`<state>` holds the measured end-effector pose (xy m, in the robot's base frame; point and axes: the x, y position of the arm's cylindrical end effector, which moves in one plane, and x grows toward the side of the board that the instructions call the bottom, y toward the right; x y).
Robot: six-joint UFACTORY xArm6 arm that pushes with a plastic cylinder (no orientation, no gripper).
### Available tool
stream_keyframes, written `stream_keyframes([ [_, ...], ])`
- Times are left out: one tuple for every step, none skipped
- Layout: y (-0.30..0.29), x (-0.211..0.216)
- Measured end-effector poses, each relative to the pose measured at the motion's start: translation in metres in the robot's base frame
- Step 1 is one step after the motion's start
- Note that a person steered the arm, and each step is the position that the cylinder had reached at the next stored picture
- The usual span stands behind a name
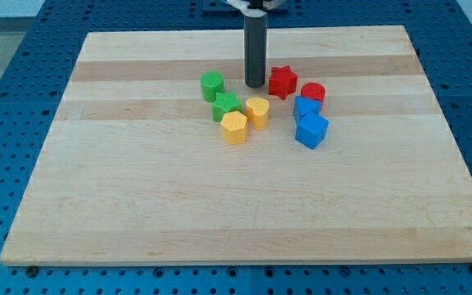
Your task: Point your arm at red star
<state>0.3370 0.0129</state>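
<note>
One pale wooden board [138,205] on blue pegboard [6,49]

Bright, even overhead light; the worktop [220,205] shows soft, short shadows, no glare, and sharp focus throughout.

No text, label, brand, number or sign can be read anywhere: none on the wooden surface [244,205], none on the coloured blocks, none on the dark rod [256,49], and none on the blue perforated base [6,82] around the board.
</note>
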Motion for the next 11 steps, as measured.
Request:
stream_keyframes([
  [0.0,0.003],
  [0.003,0.002],
  [0.018,0.001],
  [0.034,-0.002],
  [0.038,-0.01],
  [0.043,-0.016],
  [0.049,-0.02],
  [0.049,-0.023],
  [0.049,-0.025],
  [0.049,-0.026],
  [0.049,-0.026],
])
